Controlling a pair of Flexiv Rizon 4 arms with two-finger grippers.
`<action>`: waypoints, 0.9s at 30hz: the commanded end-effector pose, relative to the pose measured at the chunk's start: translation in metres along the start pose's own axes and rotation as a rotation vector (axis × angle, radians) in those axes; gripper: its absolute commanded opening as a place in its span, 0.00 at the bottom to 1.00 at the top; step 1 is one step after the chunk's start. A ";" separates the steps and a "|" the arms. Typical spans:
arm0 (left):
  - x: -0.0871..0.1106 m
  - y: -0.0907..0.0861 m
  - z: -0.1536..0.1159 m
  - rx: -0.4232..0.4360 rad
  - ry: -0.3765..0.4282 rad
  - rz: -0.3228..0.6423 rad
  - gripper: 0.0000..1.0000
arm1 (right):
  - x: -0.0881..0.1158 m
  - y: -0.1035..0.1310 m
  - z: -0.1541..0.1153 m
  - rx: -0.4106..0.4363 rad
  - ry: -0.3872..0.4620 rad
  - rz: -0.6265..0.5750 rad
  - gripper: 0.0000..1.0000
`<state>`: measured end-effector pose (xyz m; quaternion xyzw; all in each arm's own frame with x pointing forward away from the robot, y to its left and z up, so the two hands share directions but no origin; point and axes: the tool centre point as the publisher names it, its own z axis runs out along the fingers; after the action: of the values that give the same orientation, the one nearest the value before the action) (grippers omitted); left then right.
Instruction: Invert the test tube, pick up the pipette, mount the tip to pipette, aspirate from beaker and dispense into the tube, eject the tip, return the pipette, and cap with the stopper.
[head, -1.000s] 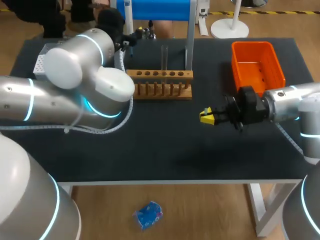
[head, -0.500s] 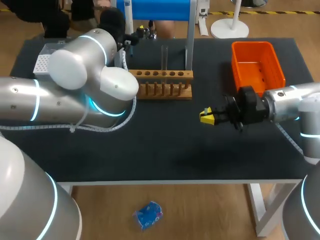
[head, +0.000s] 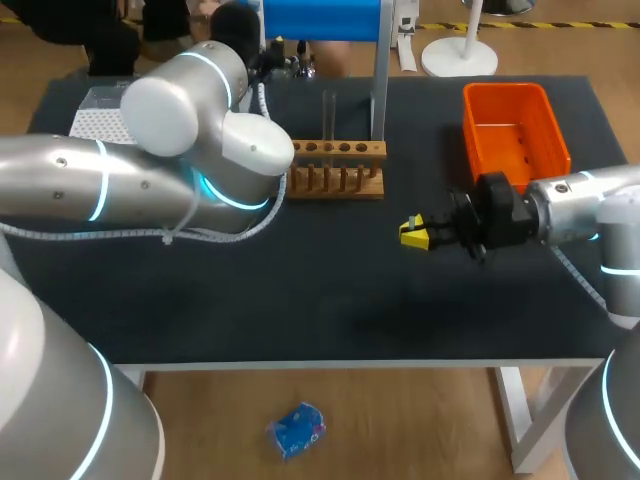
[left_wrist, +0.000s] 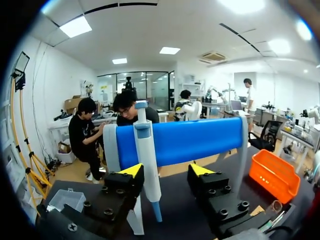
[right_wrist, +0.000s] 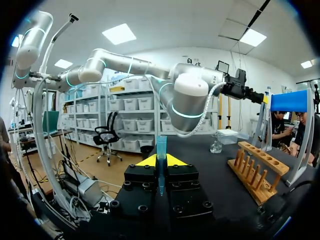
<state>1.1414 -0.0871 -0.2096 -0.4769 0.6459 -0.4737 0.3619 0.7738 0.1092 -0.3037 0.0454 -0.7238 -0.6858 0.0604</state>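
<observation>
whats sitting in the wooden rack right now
One clear test tube stands upright in the wooden rack. The other holes that show look empty. My left arm covers the rack's left end, so holes there cannot be seen.

The left arm (head: 150, 190) is covering the left end of the wooden rack (head: 335, 150) — bare tabletop (head: 330, 270) is showing between it and the right gripper (head: 408, 232).

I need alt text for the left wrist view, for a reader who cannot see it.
The left gripper, open, faces a white and blue pipette hung on a blue stand; the pipette is just ahead, close to one finger, not gripped. An orange bin sits farther off, beside the stand.
</observation>
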 end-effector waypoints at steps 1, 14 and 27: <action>0.003 0.005 0.015 0.012 -0.019 -0.006 0.48 | 0.001 0.001 0.000 0.002 -0.001 0.000 0.00; -0.008 0.005 0.029 0.021 -0.064 -0.020 0.44 | 0.001 0.001 0.000 0.002 -0.001 0.000 0.00; -0.017 0.004 0.036 0.020 -0.109 -0.038 0.41 | 0.001 0.001 0.000 0.002 -0.001 0.000 0.00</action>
<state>1.1742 -0.0749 -0.2202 -0.5085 0.6156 -0.4606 0.3877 0.7738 0.1092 -0.3037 0.0454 -0.7238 -0.6858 0.0604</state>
